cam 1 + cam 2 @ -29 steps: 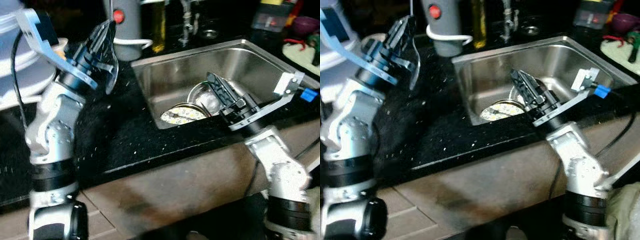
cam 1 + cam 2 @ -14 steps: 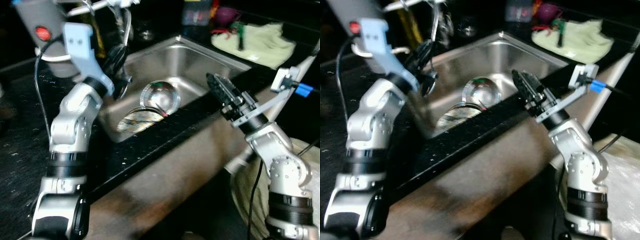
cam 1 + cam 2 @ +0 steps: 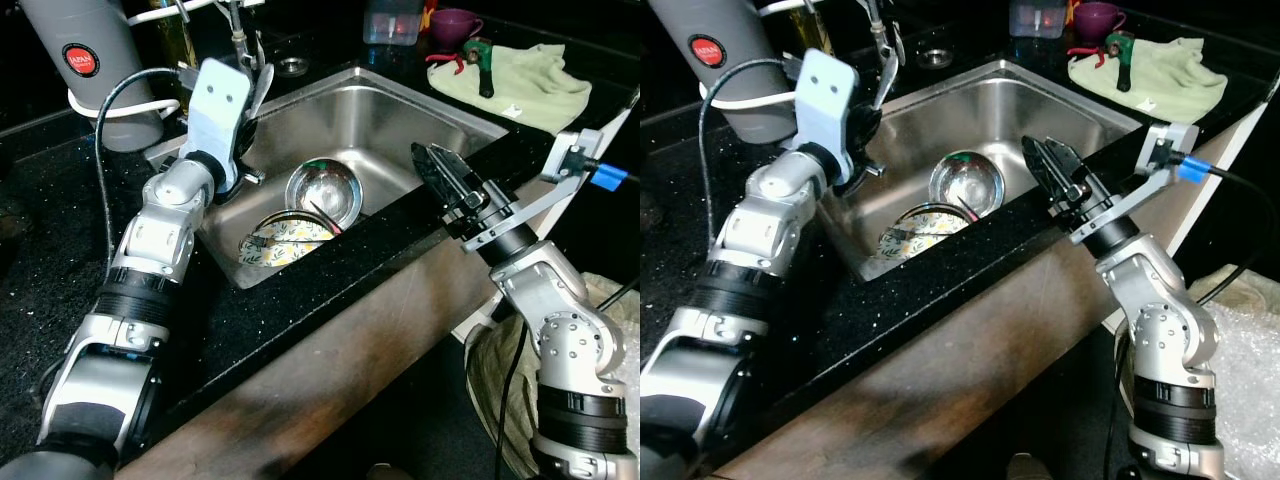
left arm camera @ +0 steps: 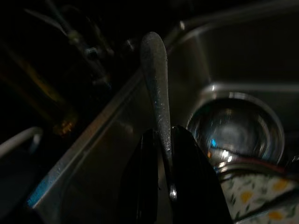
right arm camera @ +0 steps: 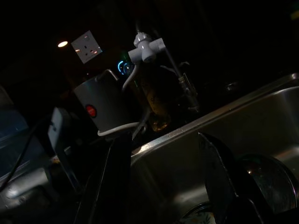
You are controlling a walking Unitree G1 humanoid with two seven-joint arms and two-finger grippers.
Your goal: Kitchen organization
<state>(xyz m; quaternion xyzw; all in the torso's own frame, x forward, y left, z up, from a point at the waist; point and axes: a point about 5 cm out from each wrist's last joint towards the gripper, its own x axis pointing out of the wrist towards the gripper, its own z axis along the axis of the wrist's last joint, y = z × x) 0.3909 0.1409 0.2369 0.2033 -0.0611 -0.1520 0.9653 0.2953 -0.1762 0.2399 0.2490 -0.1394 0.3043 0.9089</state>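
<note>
My left gripper [image 4: 161, 137] is shut on the handle of a silver spoon [image 4: 156, 88], which it holds upright over the left rim of the steel sink [image 3: 420, 105]. In the basin lie a steel bowl [image 3: 323, 190] and a yellow-patterned plate [image 3: 285, 238] with a utensil across it. My right gripper [image 3: 1048, 155] hangs open above the sink's front edge, its fingers [image 5: 215, 163] spread with nothing between them and pointing toward the back of the sink.
A grey appliance with a red badge [image 3: 88, 70] and a tap [image 3: 237, 25] stand behind the sink. A green towel with tools [image 3: 525, 80], a purple cup [image 3: 455, 22] and a plastic tub [image 3: 392, 20] lie at the back right. Black counter [image 3: 60, 260] spreads left.
The camera has swung right. My left gripper has carried the spoon from over the counter by the appliance to the sink's left rim. The right gripper has drawn back to the front edge.
</note>
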